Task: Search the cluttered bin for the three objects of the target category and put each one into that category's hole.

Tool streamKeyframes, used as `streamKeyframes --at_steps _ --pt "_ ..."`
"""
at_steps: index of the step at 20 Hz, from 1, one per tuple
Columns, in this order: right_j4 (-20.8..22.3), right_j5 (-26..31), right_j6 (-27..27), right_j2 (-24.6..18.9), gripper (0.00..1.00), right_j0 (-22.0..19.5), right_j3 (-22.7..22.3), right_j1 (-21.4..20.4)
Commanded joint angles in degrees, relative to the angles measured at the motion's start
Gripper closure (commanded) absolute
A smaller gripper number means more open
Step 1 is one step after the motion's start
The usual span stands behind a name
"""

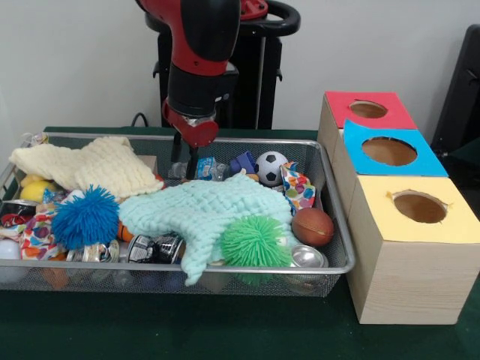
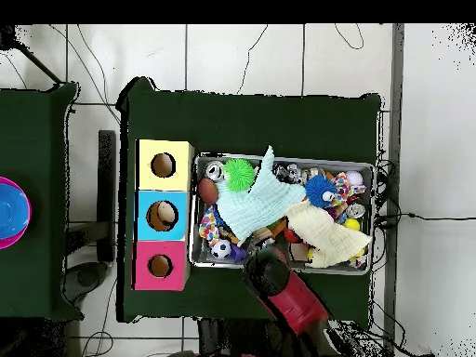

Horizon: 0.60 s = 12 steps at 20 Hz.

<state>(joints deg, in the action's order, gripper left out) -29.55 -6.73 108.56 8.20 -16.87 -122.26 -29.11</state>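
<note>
Surface: a table (image 1: 187,330) under dark green cloth; the overhead view shows a white tiled floor (image 2: 242,56) around it and a second green table (image 2: 33,204) at 9 o'clock with a pink and blue bowl (image 2: 9,212) on it.
Room: a pale wall (image 1: 75,60) behind the arm (image 1: 199,52) in the front view.
Bin: one wire mesh bin (image 1: 334,217), packed full.
Boxes: three wooden boxes in a row beside the bin, each with one round hole; tops are red (image 1: 367,109), blue (image 1: 388,150) and yellow (image 1: 418,207).
Cloths: two knitted cloths, a cream one (image 1: 82,165) at 10 o'clock in the bin and a mint one (image 1: 199,214) across the middle.
Spiky balls: two, blue (image 1: 85,218) and green (image 1: 255,241).
Balls: a small soccer ball (image 1: 271,167) at 1 o'clock and a brown ball (image 1: 313,226) at 3 o'clock, both in the bin.
Cans: at least two metal cans (image 1: 154,249) along the front edge, partly under the mint cloth.
Gripper: the gripper (image 1: 184,161) reaches into the back of the bin just behind the mint cloth; its fingers are wide open.
Front view only: the gripper's tip among the clutter.
Overhead only: something pale inside the blue box's hole (image 2: 165,216); the other two holes look dark.
</note>
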Motion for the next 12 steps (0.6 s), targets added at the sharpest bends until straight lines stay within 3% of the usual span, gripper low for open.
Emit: streamKeyframes --at_steps 1,6,12 --pt "-7.39 8.07 15.04 0.04 0.0 1.73 4.61 -0.94" --pt "-9.16 9.67 14.96 0.86 0.0 3.27 4.27 -1.85" --pt "-10.48 4.64 17.87 -3.18 0.0 1.36 2.81 -0.61"
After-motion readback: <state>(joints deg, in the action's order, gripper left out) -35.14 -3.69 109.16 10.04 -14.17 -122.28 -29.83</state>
